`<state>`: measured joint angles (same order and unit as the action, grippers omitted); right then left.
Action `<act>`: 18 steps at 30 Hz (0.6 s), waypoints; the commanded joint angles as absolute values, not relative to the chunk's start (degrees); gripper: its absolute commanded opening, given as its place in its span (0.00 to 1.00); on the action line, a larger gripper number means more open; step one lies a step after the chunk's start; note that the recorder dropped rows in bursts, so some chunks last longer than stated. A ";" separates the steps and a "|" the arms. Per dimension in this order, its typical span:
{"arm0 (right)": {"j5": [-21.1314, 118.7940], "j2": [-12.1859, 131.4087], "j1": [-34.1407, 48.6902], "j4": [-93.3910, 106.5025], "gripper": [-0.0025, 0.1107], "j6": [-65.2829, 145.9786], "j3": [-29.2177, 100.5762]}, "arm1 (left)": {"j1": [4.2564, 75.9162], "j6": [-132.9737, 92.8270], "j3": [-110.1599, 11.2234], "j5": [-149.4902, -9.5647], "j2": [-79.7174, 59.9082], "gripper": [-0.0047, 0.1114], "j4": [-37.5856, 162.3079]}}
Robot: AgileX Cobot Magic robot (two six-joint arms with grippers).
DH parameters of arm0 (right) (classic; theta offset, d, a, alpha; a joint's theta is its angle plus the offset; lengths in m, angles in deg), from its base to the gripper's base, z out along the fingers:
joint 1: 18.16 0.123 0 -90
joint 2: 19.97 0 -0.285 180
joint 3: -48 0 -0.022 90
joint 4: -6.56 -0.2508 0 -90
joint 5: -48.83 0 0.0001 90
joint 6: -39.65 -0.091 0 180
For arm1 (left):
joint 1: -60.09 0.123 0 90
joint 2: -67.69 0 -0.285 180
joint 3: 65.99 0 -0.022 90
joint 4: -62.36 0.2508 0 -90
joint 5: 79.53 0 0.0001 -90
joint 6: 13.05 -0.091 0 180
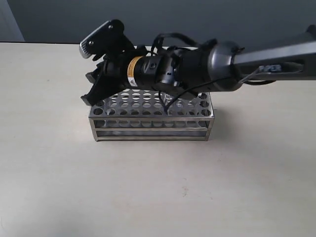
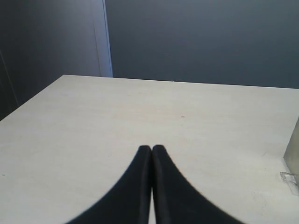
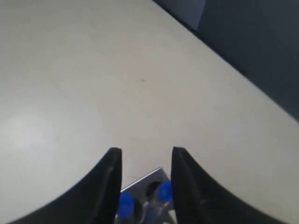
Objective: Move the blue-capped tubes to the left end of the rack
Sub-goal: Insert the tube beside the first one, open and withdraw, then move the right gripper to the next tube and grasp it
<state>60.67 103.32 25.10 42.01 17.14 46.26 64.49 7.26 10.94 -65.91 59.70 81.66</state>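
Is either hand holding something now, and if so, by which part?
Nothing is held. The left hand is shut on nothing; the right hand is open above two blue-capped tubes in the rack.

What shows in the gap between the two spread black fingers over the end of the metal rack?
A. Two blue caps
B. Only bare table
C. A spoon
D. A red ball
A: in the right wrist view, two blue-capped tubes stand at the corner of the rack, seen in the gap between the open fingers of the right gripper.
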 commanded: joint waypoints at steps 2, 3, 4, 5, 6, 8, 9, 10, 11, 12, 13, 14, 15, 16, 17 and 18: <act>57.72 93.26 20.14 42.03 0.34 18.76 41.92 | 64.10 7.41 11.13 -66.17 59.91 0.04 81.44; 59.42 90.94 18.12 40.89 0.34 18.61 39.28 | 64.10 7.41 11.13 -66.17 59.91 0.04 81.44; 60.66 89.52 16.64 38.96 0.33 18.72 37.32 | 64.10 7.41 11.13 -66.17 59.91 0.04 81.44; 61.97 88.14 14.76 37.22 0.33 18.72 35.21 | 64.10 7.41 11.13 -66.17 59.91 0.04 81.44; 64.02 86.41 12.92 35.86 0.32 18.72 31.93 | 64.10 7.41 11.13 -66.17 59.91 0.04 81.44; 66.87 84.86 9.77 33.93 0.32 18.72 27.59 | 64.10 7.41 11.13 -66.17 59.91 0.04 81.44; 69.35 84.37 8.02 32.98 0.32 18.72 24.61 | 64.10 7.41 11.13 -66.17 59.91 0.04 81.44; 71.14 84.36 7.06 32.73 0.32 18.72 22.89 | 64.10 7.41 11.13 -66.17 59.91 0.04 81.44; 72.33 84.49 6.31 32.73 0.32 18.72 21.07 | 64.10 7.41 11.13 -66.17 59.91 0.04 81.44; 73.49 84.80 5.59 32.73 0.32 18.72 19.62 | 64.10 7.41 11.13 -66.17 59.91 0.04 81.44; 74.13 85.27 5.24 32.73 0.32 18.72 18.68 | 64.10 7.41 11.13 -66.17 59.91 0.04 81.44; 74.24 85.92 5.15 32.73 0.32 18.72 18.26 | 64.10 7.41 11.13 -66.17 59.91 0.04 81.44; 74.35 86.44 5.15 32.73 0.32 18.72 18.12 | 64.10 7.41 11.13 -66.17 59.91 0.04 81.44; 74.34 87.09 5.15 32.85 0.32 18.83 18.12 | 64.10 7.41 11.13 -66.17 59.91 0.04 81.44; 74.93 87.73 5.15 32.85 0.32 18.83 18.12 | 64.10 7.41 11.13 -66.17 59.91 0.04 81.44; 75.50 88.44 5.15 32.92 0.32 18.83 18.12 | 64.10 7.41 11.13 -66.17 59.91 0.04 81.44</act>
